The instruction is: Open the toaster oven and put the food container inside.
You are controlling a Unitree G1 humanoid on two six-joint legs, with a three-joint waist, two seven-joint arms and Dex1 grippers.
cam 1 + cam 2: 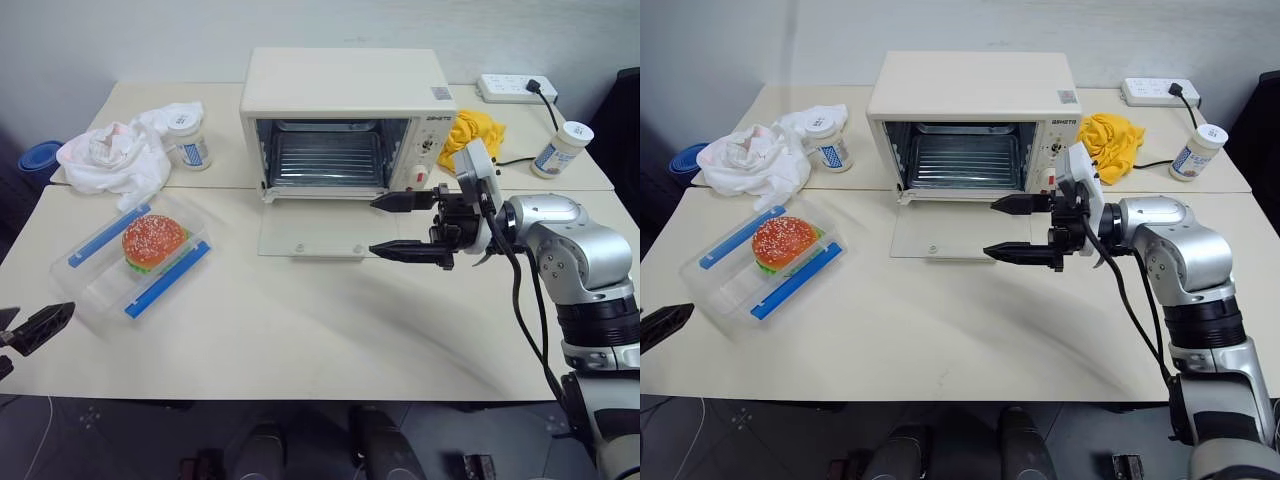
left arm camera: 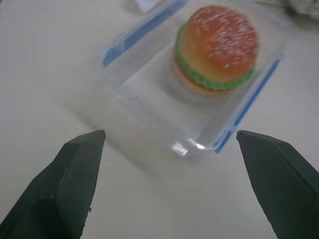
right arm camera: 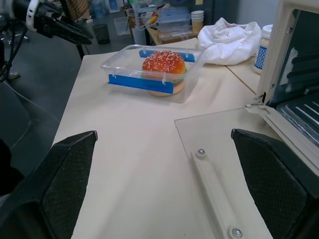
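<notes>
On the tabletop (image 1: 300, 330), I see the food container (image 1: 130, 262) left of the toaster oven (image 1: 345, 125), door down. My right tool (image 1: 400, 226) and left tool (image 2: 164, 184) gape wide, holding nothing.

The only lettering is a short dark brand word on the toaster oven (image 1: 970, 120), at the top of its knob panel, too small to read, and the blue labels on the small white jars (image 1: 188, 138) carry print that cannot be made out either.
</notes>
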